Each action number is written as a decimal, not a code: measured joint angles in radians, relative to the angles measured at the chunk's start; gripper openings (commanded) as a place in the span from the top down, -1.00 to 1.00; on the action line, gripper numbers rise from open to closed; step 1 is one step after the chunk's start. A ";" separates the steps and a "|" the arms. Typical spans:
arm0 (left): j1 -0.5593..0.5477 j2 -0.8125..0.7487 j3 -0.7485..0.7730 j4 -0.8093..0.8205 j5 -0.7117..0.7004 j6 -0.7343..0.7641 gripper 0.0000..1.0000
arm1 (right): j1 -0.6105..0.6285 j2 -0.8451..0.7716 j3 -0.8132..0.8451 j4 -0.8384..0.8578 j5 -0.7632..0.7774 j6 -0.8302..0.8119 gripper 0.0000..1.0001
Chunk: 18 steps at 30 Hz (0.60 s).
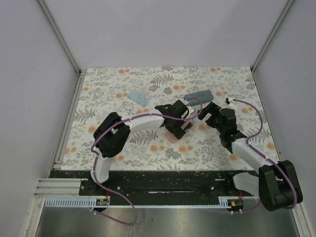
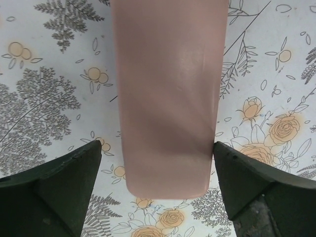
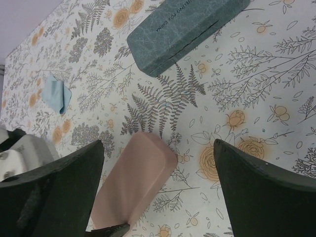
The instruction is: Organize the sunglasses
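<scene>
The sunglasses are out of view in every frame. A closed pink case [image 2: 168,98] lies flat on the floral table, also seen in the top view as the pink case [image 1: 172,138]. My left gripper [image 2: 157,143] stands open just above its near end, one finger on each side, with a gap showing on the left. In the top view the left gripper [image 1: 178,129] is near the table's middle. My right gripper [image 3: 158,143] is open and holds nothing, hovering right of the pink case [image 3: 133,182]; the top view puts the right gripper [image 1: 210,114] beside the left one.
A closed grey-blue case [image 1: 197,95] lies behind both grippers, seen too as the grey-blue case [image 3: 185,32]. A light blue cloth [image 1: 138,96] sits at the back left, also the cloth [image 3: 55,93]. Grey walls enclose the floral table [image 1: 123,148].
</scene>
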<state>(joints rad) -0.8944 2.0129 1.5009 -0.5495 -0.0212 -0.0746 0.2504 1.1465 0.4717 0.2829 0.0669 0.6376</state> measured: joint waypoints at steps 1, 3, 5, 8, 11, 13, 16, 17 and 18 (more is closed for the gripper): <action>0.000 0.009 0.002 0.000 0.009 0.000 -0.98 | 0.000 0.000 0.000 0.000 0.000 0.000 -0.99; 0.000 0.026 0.003 -0.002 0.019 0.000 -0.88 | 0.000 0.000 0.000 0.000 0.000 0.000 -0.99; 0.000 0.042 0.003 -0.004 0.027 0.000 -0.67 | 0.000 0.002 0.000 0.000 0.000 0.000 -0.99; 0.000 0.056 0.004 -0.014 0.037 -0.004 -0.31 | 0.000 0.006 0.000 0.000 0.000 0.000 -0.99; 0.001 0.057 0.011 -0.025 0.046 -0.013 -0.70 | 0.000 0.011 0.000 0.000 0.000 0.003 -0.99; 0.006 0.057 0.012 -0.025 0.058 -0.035 -0.98 | 0.000 0.013 0.000 -0.001 0.001 0.006 -0.99; 0.013 0.049 0.008 -0.005 0.125 -0.087 -0.98 | 0.000 0.018 0.007 -0.029 0.007 0.014 -0.99; 0.015 0.041 0.000 0.014 0.157 -0.108 -0.98 | 0.000 0.027 0.021 -0.061 0.016 0.017 -0.99; 0.018 0.031 -0.013 0.036 0.185 -0.125 -0.98 | 0.000 0.042 0.047 -0.106 0.026 0.023 -0.99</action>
<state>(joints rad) -0.8761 2.0438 1.4876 -0.5133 0.1638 -0.1997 0.2504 1.1881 0.5190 0.1768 0.0925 0.6605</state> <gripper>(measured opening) 0.987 0.993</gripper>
